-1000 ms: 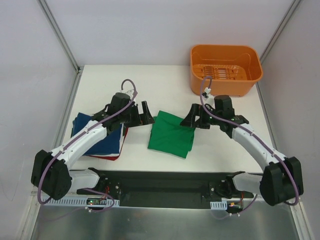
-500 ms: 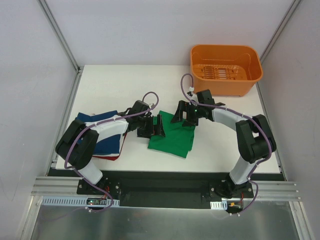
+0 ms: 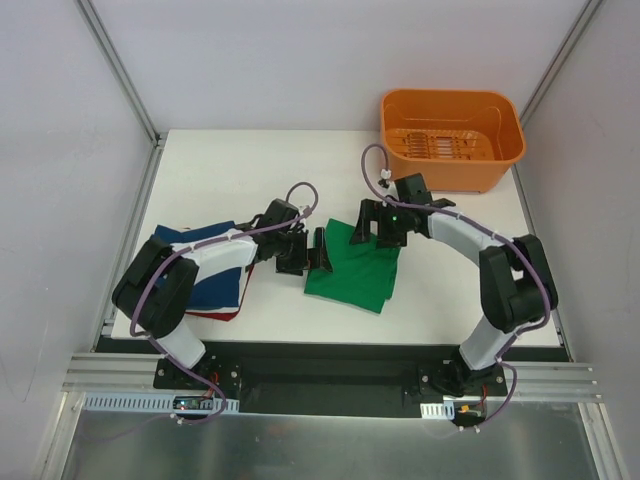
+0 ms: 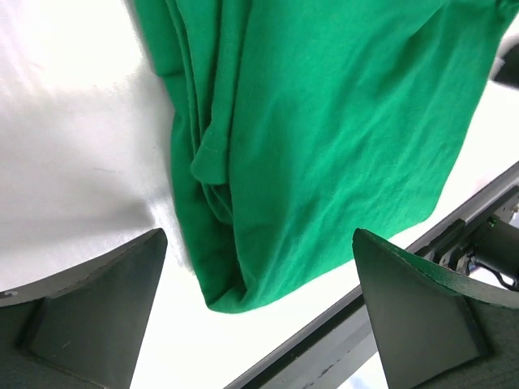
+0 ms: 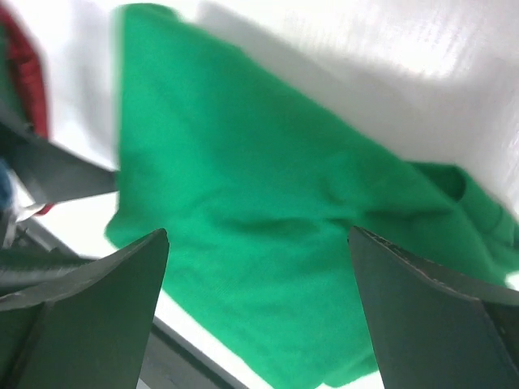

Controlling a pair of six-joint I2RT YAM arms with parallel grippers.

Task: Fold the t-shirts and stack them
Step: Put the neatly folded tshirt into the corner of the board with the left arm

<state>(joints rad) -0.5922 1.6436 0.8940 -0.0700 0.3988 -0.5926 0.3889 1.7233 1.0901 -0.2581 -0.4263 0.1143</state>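
Both spread wide, the left end effector (image 3: 306, 254) sits over the left edge of the folded green t-shirt (image 3: 352, 274), the right end effector (image 3: 375, 234) over its far edge (orange basket (image 3: 450, 97) well beyond)

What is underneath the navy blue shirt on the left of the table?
A red shirt peeks out as an edge below the navy blue shirt. Anything else in that pile, except a white edge between the two, is covered by the cloth and the left arm.

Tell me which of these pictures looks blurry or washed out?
Right wrist view: soft and blurred, the green t-shirt smeared; left wrist view: sharper folds, but the table glares white; top external view: evenly lit and crisp.
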